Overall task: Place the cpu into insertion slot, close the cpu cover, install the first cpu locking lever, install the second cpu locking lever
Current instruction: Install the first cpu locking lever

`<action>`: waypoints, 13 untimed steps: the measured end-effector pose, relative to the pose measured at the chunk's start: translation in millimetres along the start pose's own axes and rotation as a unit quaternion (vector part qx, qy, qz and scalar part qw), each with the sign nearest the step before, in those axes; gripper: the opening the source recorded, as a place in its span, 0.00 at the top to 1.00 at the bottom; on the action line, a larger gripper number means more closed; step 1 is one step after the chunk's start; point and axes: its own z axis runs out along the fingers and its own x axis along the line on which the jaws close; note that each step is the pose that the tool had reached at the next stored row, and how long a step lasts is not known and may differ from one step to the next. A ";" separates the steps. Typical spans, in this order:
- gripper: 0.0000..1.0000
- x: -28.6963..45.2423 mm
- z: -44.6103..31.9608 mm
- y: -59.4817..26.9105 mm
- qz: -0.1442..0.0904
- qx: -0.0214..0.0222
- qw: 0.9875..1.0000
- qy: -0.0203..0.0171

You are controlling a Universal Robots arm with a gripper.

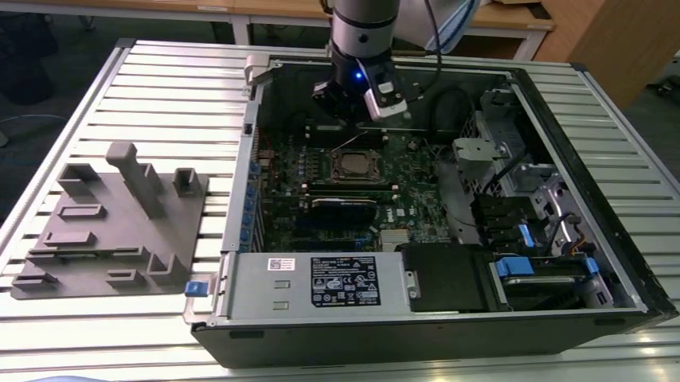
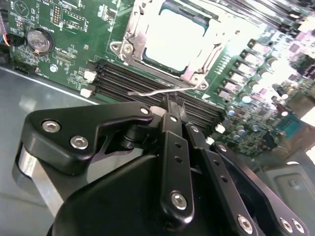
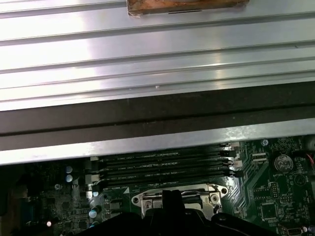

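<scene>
Cpu (image 2: 173,37), framed by cpu cover (image 2: 132,37), lies beyond gripper (image 2: 170,101).

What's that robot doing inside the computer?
A robot arm reaches into an open computer. The little silver chip already sits in its place on the green board, with the metal frame lying flat around it. The arm's shut gripper is right at a thin wire lever beside the frame. It is not pinching the lever.
</scene>
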 end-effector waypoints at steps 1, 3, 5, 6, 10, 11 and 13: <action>0.89 -1.1 1.8 0.3 0.000 0.000 1.000 0.000; 0.89 -3.2 4.9 1.0 0.000 0.000 1.000 0.000; 0.89 -5.0 7.5 1.7 0.000 0.000 1.000 0.000; 0.89 -5.5 8.8 2.2 0.000 0.000 1.000 0.000; 0.89 -5.6 13.0 5.4 0.000 0.000 1.000 0.000; 0.89 -5.5 13.9 6.1 0.000 0.000 1.000 0.000; 0.89 -5.4 15.7 7.0 0.000 0.000 1.000 0.000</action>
